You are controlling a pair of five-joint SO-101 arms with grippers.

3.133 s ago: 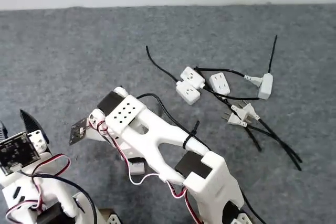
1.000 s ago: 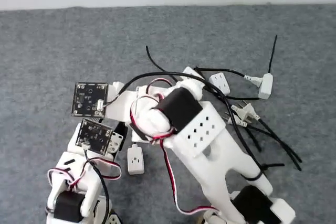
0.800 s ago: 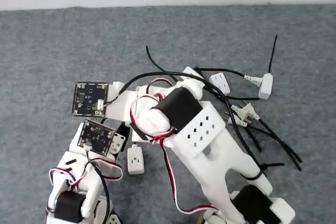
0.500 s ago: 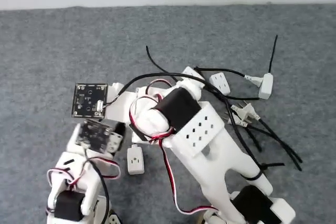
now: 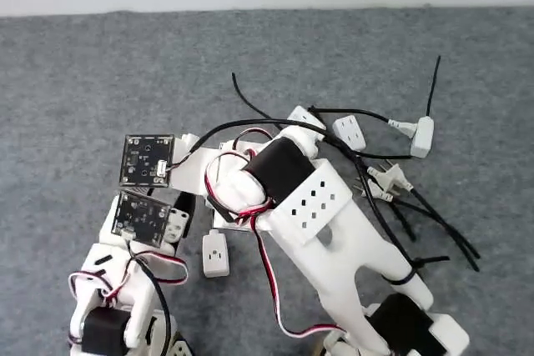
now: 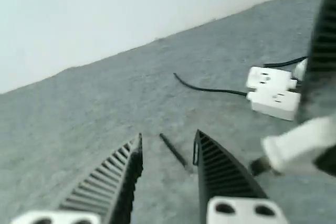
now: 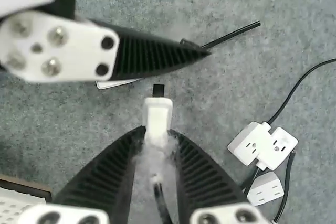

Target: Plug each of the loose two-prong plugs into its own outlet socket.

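Now the left gripper [image 6: 167, 142] hangs with fingers [image 6: 126, 177] apart and empty just beside the right gripper [image 7: 156, 136], so the outlet socket [image 5: 215, 253] lies unheld on the carpet [image 5: 83, 81], and the plug [image 7: 157, 115] clamped in the right one may shove it away.

The right arm [image 5: 350, 248] and left arm [image 5: 113, 256] are white plastic, with black motors [image 5: 275, 168], red wires [image 5: 269, 268], ribbed black fingers [image 7: 105, 179].

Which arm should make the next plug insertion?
Right. The right gripper is shut on a white plug, close to a loose socket; the left gripper is open and empty.
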